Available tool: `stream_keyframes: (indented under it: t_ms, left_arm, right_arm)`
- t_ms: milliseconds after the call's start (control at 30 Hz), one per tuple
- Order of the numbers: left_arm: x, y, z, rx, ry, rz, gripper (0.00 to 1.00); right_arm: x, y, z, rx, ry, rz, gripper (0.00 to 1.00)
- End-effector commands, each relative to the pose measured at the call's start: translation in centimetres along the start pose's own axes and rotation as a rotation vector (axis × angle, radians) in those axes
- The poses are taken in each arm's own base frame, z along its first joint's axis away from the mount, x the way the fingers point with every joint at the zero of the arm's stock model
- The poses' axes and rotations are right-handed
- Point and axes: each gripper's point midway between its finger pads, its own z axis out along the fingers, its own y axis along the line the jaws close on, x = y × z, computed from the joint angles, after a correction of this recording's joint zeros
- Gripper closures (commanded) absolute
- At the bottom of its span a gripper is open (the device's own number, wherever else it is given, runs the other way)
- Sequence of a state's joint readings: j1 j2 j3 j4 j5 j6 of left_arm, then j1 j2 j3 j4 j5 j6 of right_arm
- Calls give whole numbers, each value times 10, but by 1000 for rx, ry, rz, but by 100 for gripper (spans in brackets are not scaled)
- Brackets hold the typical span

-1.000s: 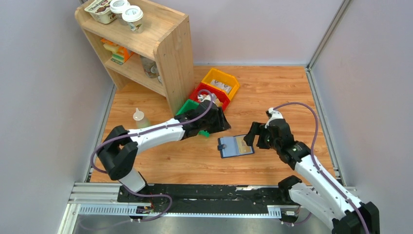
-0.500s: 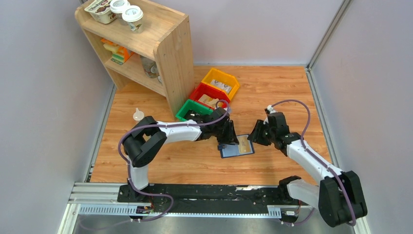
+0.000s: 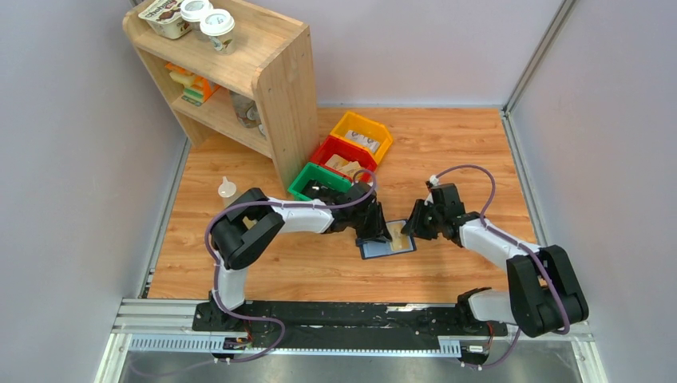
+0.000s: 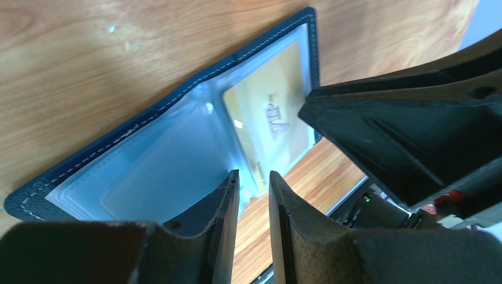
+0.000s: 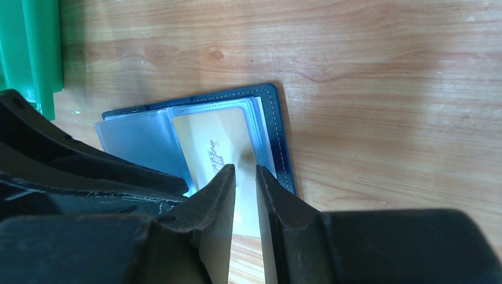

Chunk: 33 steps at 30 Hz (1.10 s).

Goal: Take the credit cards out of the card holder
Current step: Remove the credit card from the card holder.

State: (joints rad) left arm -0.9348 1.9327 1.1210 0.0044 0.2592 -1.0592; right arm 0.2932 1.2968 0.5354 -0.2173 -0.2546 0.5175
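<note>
From above, the navy card holder (image 3: 379, 250) lies open on the table (image 3: 447, 152), under the left gripper (image 3: 375, 233) and just beside the right gripper (image 3: 413, 229). In the left wrist view, the left jaws are narrow at the holder's clear sleeve; I cannot tell if they pinch it. In the right wrist view, the right jaws are narrow over the tan credit card in its clear sleeve, but the grip is unclear. The card looks thin, light, stiff and slippery, so hold its edge. The floppy holder likely needs pinning down.

White arms (image 3: 302, 217), black joints (image 3: 239, 241), black hands (image 4: 254, 178), looping purple cables (image 3: 469, 168).
</note>
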Motion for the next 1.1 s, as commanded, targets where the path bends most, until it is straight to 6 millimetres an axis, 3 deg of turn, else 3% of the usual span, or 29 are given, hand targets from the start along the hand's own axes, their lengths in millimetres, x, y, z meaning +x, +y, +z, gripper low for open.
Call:
stream_keyframes:
  t_ms: [0, 233, 567, 833, 1067]
  left_arm:
    - [-1, 9, 5, -3, -13, -62, 66]
    - [-3, 13, 8, -7, -15, -77, 58]
    - [-13, -8, 12, 78, -49, -100, 58]
    - [-22, -27, 0, 148, -94, -98, 69]
    - [-27, -39, -7, 228, -130, -104, 85]
  right_arm:
    - [3, -8, 2, 25, -18, 18, 74]
    - [17, -19, 1, 57, 12, 45, 73]
    - [34, -16, 4, 22, 68, 91, 74]
    - [34, -11, 2, 2, 69, 100, 74]
    - [41, -10, 4, -15, 95, 116, 74]
